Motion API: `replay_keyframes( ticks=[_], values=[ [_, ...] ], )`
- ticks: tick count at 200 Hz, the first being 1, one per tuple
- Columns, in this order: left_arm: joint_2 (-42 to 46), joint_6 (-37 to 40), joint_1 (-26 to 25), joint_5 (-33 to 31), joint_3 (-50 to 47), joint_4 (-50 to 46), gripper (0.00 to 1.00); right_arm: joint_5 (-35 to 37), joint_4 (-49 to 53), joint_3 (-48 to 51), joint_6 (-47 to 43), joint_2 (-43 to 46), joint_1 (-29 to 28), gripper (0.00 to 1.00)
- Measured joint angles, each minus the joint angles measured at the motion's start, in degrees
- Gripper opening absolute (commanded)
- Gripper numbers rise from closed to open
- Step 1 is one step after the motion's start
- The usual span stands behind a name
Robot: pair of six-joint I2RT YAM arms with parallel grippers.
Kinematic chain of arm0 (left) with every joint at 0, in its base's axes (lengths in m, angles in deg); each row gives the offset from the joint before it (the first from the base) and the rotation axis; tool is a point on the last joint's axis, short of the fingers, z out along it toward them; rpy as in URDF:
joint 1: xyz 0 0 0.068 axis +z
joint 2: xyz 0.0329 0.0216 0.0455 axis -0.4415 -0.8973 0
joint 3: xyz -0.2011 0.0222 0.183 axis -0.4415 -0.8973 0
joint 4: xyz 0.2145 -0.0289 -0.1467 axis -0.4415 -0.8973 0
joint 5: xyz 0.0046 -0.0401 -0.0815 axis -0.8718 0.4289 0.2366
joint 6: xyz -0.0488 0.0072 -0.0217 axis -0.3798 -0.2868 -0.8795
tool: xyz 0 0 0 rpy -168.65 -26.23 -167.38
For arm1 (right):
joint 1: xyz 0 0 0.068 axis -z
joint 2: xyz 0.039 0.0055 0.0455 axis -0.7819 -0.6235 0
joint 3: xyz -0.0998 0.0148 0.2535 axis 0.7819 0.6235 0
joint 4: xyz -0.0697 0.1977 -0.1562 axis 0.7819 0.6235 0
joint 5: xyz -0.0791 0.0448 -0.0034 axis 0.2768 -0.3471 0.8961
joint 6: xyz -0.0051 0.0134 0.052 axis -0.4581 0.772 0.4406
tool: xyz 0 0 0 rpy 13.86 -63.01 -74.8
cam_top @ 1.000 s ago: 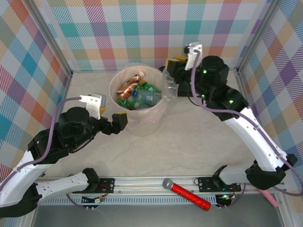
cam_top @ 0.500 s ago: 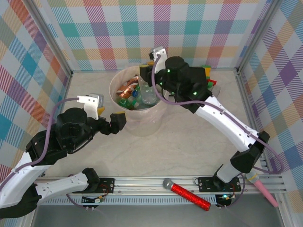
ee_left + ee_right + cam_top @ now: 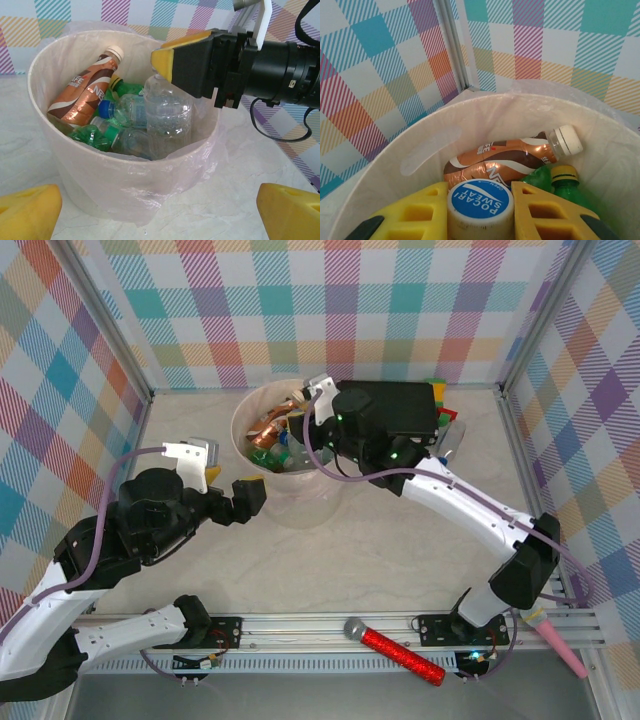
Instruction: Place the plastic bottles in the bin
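Observation:
The pale pink-cream bin (image 3: 240,445) stands at mid-back of the table and holds several plastic bottles. Among them are a brown one with an orange label (image 3: 85,95) (image 3: 505,160) and green ones (image 3: 90,135) (image 3: 565,182). My right gripper (image 3: 308,428) (image 3: 480,212) reaches over the bin's right rim, shut on the neck of an upright clear bottle (image 3: 167,117) with a blue cap (image 3: 480,202). That bottle's lower part is below the rim among the others. My left gripper (image 3: 250,495) (image 3: 157,222) hovers open just left of the bin wall (image 3: 75,165), holding nothing.
A red glittery microphone (image 3: 395,645) lies on the front rail, and a pink one (image 3: 562,648) at the front right. A black box with coloured items (image 3: 445,412) sits behind the right arm. Checked walls and metal posts close in the table.
The right arm swung left from the bin's right side, carrying the clear bottle over the rim and down into the bin. The left arm has stayed put.

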Motion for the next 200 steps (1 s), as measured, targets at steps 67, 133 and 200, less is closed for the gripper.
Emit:
replay_keyframes(
  ticks=[67,133,200],
  values=[
    [0.42,0.0,0.0,-0.37,0.0,-0.02,1.0,-2.34,-3.45,5.86,-2.14,3.45,-0.02,0.24],
    [0.28,0.0,0.0,-0.39,0.0,0.0,1.0,-5.03,-4.63,6.34,-2.32,3.43,0.02,0.21],
    [0.98,0.0,0.0,-1.01,0.0,-0.02,0.99,-6.99,-9.31,9.44,-0.94,3.06,-0.02,0.35]
  ],
)
